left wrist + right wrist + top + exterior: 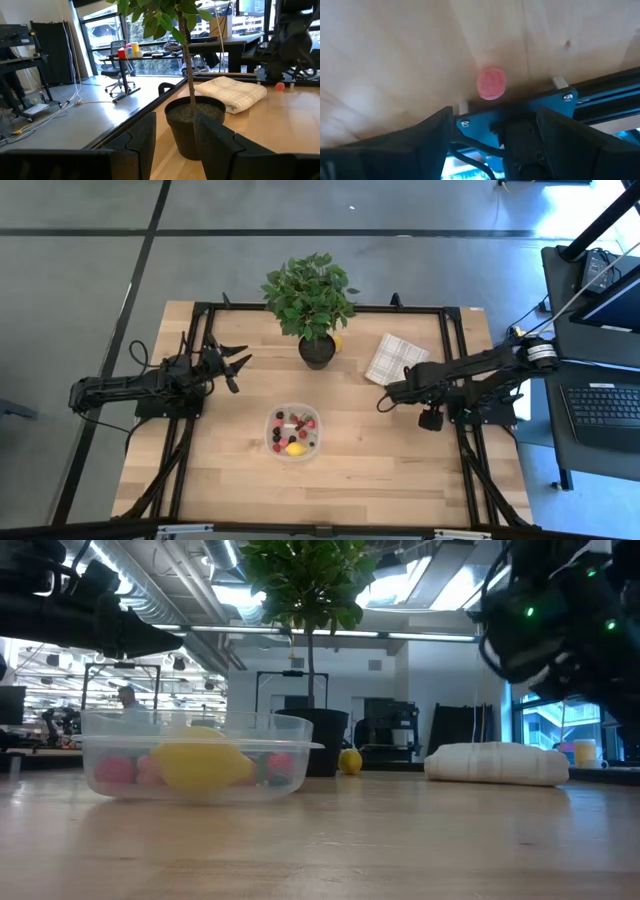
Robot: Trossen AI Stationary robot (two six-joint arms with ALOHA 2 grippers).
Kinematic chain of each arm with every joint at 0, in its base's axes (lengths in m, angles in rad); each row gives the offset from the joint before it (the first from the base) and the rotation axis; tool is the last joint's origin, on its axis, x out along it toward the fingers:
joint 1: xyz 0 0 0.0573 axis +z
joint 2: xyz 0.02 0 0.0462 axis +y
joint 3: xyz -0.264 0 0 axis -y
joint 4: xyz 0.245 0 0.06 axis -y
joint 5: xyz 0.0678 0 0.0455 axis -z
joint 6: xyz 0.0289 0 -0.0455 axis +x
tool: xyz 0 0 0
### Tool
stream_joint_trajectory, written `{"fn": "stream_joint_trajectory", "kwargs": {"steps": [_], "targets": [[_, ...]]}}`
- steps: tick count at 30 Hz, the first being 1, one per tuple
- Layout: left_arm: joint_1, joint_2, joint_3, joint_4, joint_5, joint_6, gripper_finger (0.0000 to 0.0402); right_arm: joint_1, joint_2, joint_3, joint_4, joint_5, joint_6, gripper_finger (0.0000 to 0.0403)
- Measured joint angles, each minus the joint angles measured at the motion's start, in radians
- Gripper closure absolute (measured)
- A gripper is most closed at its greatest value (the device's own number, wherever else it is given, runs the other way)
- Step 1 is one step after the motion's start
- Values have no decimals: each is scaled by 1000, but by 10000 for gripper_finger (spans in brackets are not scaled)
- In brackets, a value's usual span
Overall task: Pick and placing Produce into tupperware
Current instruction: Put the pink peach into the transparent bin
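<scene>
A pink berry (491, 83) lies loose on the table (380, 480), apart from the tub (270, 432), which sits mid-table towards the front edge. The right gripper (495, 117) hangs right over the berry with its jaws wide and nothing in them. The berry sits between the two fingers and a little ahead of their tips.

The step in hand looks like the pick. To do it well, I would bring the fingers straight down so the berry stays centred in the gap. Then close gently, since so small and round a piece could roll out sideways or squash. Lift clear of the table before swinging left to the tub, and release low over it so the berry does not bounce out.

Counted: one tub, holding one lemon (294, 447) and about twelve red, pink and dark berries. They overlap in the high view, so that number is unsure. Outside the tub are two pieces, the pink berry and a second lemon (337, 342) touching the pot of the plant (310, 292). There is one plant and one cloth (393, 358), which lies near the right gripper.

The left gripper (238, 366) waits at the left side, facing the pot, its jaws narrowly parted and holding nothing.
</scene>
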Motion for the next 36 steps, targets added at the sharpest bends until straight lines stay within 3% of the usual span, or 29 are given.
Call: {"fn": "stream_joint_trajectory", "kwargs": {"steps": [15, 36], "targets": [[0, 0, 0, 0, 0, 0, 276, -60, 238, 0, 16, -1, -220, 115], [0, 0, 0, 0, 0, -5, 276, -68, 360, 0, 100, -1, -238, 115]]}}
